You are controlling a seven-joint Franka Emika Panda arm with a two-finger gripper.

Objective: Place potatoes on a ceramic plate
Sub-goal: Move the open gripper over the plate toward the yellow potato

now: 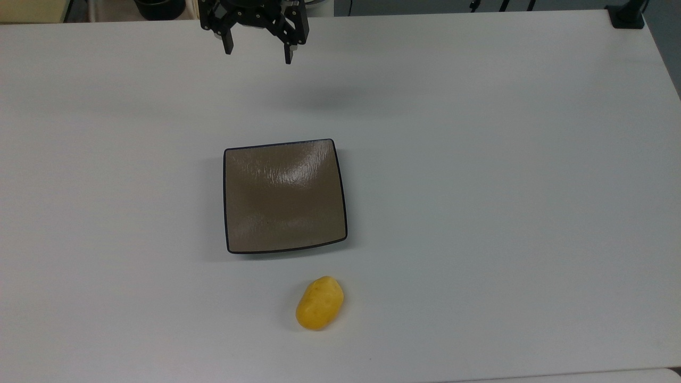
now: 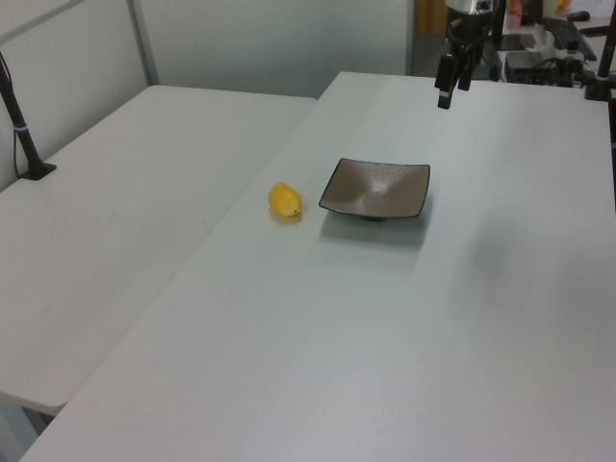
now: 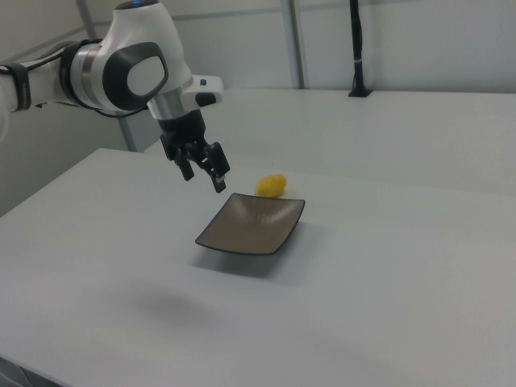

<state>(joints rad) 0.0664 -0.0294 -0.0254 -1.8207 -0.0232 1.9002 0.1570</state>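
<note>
Square ceramic plate (image 1: 285, 196) sits bare on the white worktop (image 1: 479, 159). Yellow potato (image 1: 319, 302) lies on the worktop near the plate's lower edge in the top view. Gripper (image 1: 258, 55) hangs above, jaws apart, holding nothing.

The ceramic plate (image 1: 285, 196) lies flat on the table (image 1: 505, 186), slightly left of centre in the top view. The potato (image 1: 319, 302) rests on the table below the plate's lower right corner, near it but apart. The gripper (image 1: 258, 57) hangs above the table at the upper edge of the frame, well apart from the plate.
</note>
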